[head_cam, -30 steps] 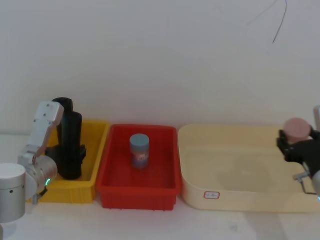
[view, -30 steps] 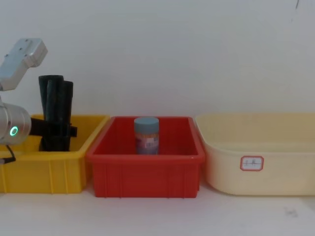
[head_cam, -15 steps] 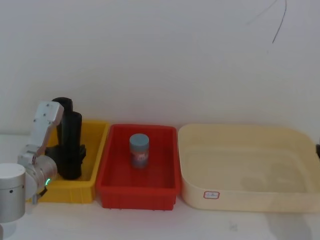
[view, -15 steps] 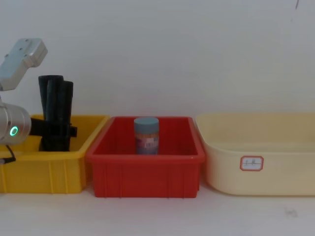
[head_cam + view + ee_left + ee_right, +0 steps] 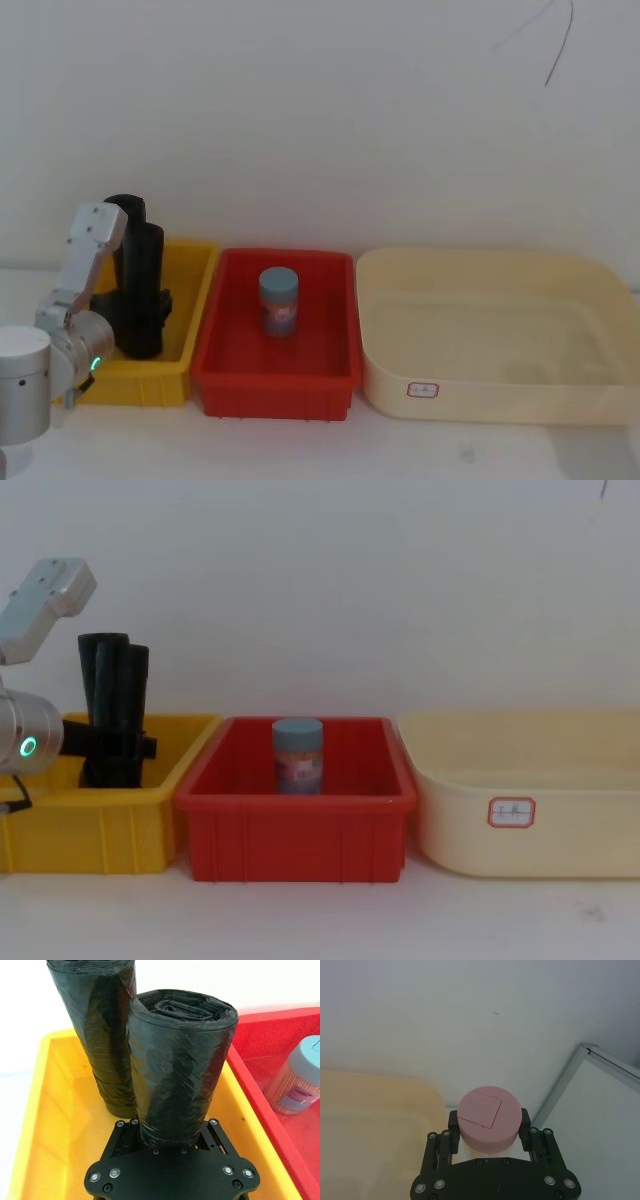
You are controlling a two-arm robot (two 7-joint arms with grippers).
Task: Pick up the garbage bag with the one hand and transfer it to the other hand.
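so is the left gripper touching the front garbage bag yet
Touching: in the left wrist view the left gripper clamps the garbage bag low, fingers against both its sides.

Silver arm (image 5: 88, 255), green light (image 5: 27, 747), black left claw (image 5: 170, 1132).

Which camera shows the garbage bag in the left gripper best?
Left wrist view: the garbage bag stands close up, base in the left gripper. Head and chest views show it small, beside the second roll.
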